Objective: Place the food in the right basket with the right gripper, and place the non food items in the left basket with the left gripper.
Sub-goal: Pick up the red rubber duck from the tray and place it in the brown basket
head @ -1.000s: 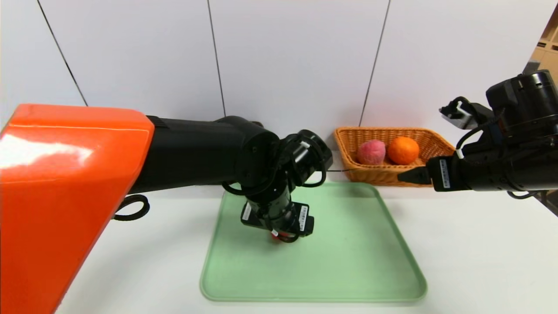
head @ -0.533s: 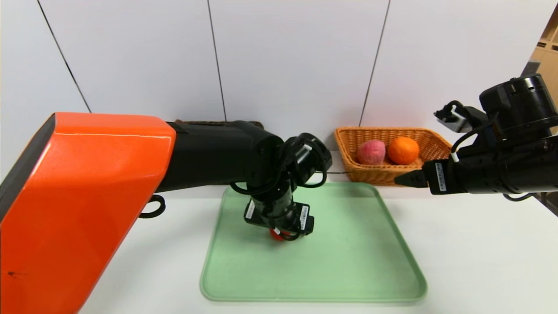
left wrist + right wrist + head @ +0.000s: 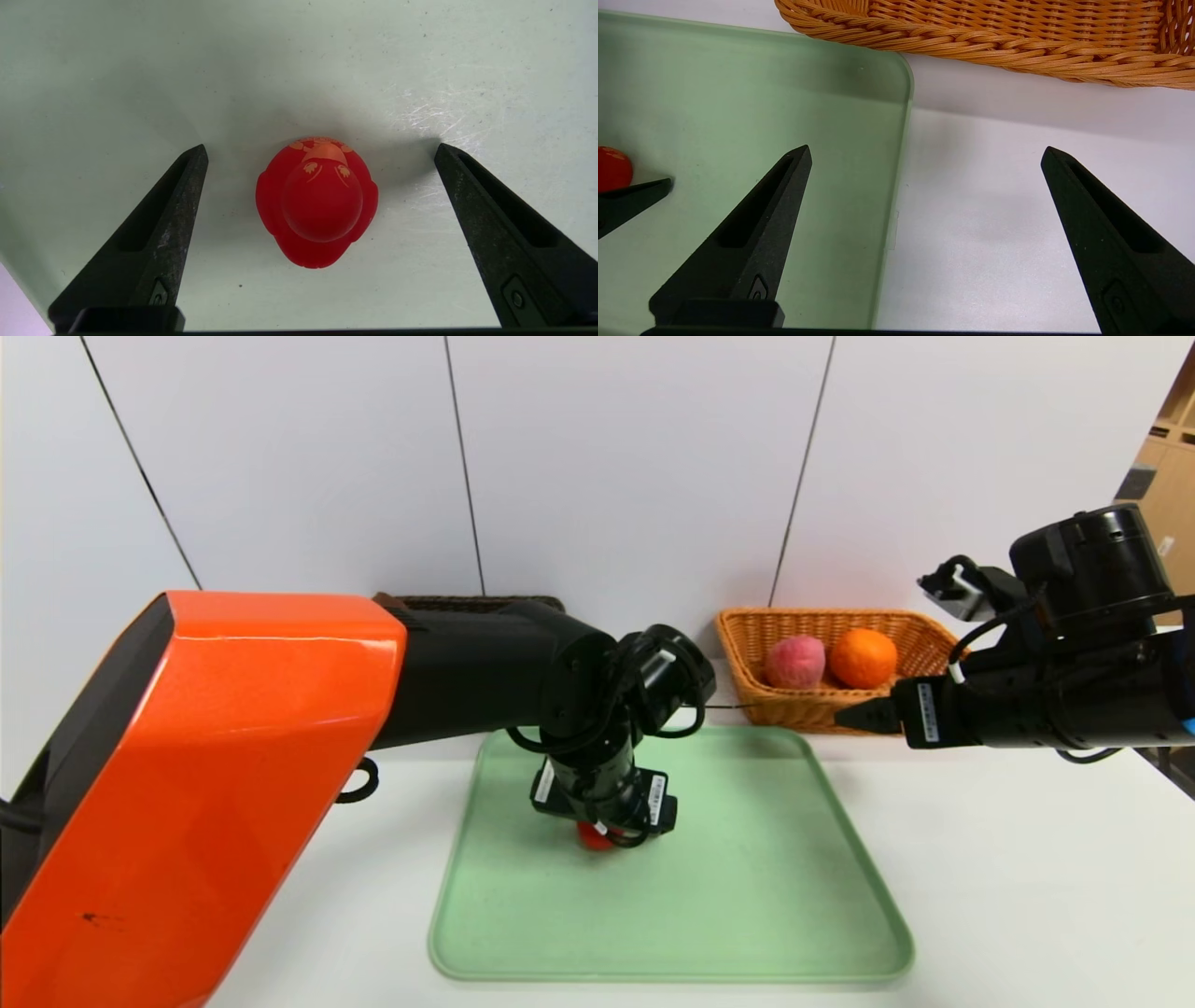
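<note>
**Left wrist view: red duck sits between spread fingers, grip not yet made**

Left wrist view puts it plainly: the left hand [image 3: 320,154] hangs over the green tray [image 3: 794,915] with its fingers wide apart, and the red toy duck [image 3: 320,200] stands upright between them, touching neither. It is the only item on the tray.

Over on the other side, the right hand [image 3: 924,154] hovers near the tray's far right corner, fingers wide and holding nothing. Just behind it, the right basket [image 3: 747,653] holds a pink fruit [image 3: 795,662] and an orange [image 3: 864,657]. The left basket [image 3: 448,602] barely peeks out behind the left arm.

Now the risks. The duck is rounded and glossy, so a closing pinch above its widest part could squirt it out sideways. An uneven close could push it across the slick tray. Dropping too low, the fingertips could jam against the tray floor.
</note>
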`<state>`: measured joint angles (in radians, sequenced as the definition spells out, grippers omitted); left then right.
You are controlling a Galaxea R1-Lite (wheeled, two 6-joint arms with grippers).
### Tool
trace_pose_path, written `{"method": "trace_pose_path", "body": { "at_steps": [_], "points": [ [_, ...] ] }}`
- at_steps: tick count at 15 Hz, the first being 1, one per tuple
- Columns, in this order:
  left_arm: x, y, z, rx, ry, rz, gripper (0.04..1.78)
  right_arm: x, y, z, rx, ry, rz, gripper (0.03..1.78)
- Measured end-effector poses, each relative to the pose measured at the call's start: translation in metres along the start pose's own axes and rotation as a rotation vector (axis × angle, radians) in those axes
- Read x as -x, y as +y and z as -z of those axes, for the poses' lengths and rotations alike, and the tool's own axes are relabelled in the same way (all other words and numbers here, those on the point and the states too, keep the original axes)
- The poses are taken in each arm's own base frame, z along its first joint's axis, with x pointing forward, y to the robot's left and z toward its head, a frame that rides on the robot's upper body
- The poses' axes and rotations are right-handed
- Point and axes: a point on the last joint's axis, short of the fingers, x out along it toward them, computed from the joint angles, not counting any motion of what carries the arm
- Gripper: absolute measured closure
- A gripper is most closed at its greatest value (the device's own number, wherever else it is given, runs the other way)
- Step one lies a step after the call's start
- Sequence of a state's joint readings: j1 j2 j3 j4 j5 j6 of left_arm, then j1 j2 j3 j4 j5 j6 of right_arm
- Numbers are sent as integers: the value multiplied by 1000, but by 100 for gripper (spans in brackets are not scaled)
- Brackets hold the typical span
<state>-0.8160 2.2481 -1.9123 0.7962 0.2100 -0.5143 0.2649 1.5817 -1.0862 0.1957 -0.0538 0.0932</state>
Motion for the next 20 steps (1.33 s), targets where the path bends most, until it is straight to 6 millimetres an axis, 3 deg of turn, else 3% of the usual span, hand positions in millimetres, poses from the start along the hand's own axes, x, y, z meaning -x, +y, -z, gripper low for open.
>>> {"method": "trace_pose_path", "body": {
  "at_steps": [8,11,14,20],
  "points": [
    [12,3,5,-18,46,-20,16,-9,1,0,2,13,0,11],
    [14,2,3,-12,34,-13,67,-9,0,1,0,14,1,11],
    [12,1,3,-10,34,-11,99,-8,0,2,0,14,2,11],
    [12,0,4,-11,37,-9,108,-3,0,2,0,2,1,11]
  ]
}}
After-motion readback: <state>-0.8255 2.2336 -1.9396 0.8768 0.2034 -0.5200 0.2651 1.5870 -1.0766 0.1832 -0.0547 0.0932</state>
